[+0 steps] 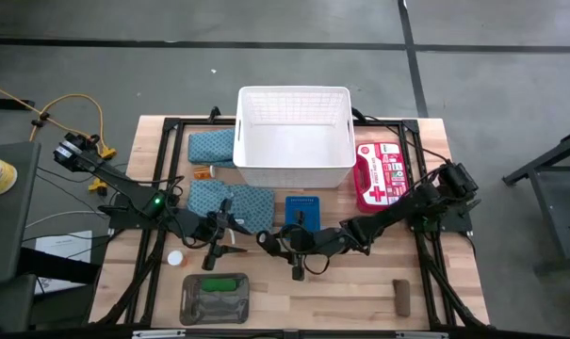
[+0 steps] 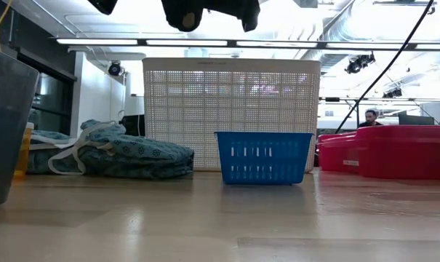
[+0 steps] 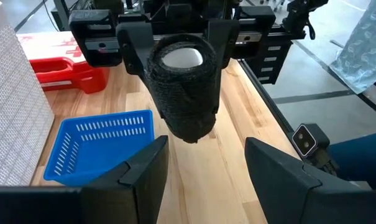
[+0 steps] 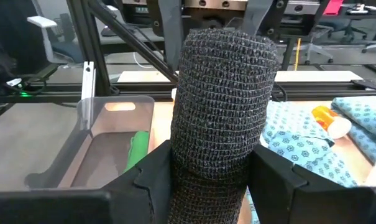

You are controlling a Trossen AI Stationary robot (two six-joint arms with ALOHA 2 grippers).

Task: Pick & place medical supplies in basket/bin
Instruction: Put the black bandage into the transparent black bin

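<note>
Nearest edge: grey tray (image 1: pixel 192 303) at near left with the green roll (image 1: pixel 223 282) lying in it, brown roll (image 1: pixel 401 297) at near right, white disc (image 1: pixel 175 257) just beyond the tray. Next out, mid-table, the two arms meet. Right gripper (image 4: pixel 215 177) is clamped on the black roll (image 4: pixel 224 93), fingers pressing its sides, the roll held up off the wood. Left gripper (image 3: pixel 206 163) faces it from the left, fingers spread with nothing between them. Step in hand looks like the carry of the black roll, picked but not yet placed; with the left claw open and lined up on it, a hand-over could also be meant, can't tell which. The roll's long axis runs along the right gripper's fingers, roughly left-right across the table. Its free end, showing the pale core, points left toward the left gripper and looks tipped up a little. Just beyond the grippers sits the small blue basket (image 1: pixel 303 209), with a teal cloth (image 1: pixel 237 201) to its left. Farther out are the second teal cloth (image 1: pixel 212 146), the orange vial (image 1: pixel 202 172) and the red first-aid case (image 1: pixel 379 174) on the right. The white basket (image 1: pixel 294 169) stands farthest, centre. Next move as I judge it: lift over the far rim, swing the roll above the white basket, then release; or, if passing, the left fingers close on the free end first.
</note>
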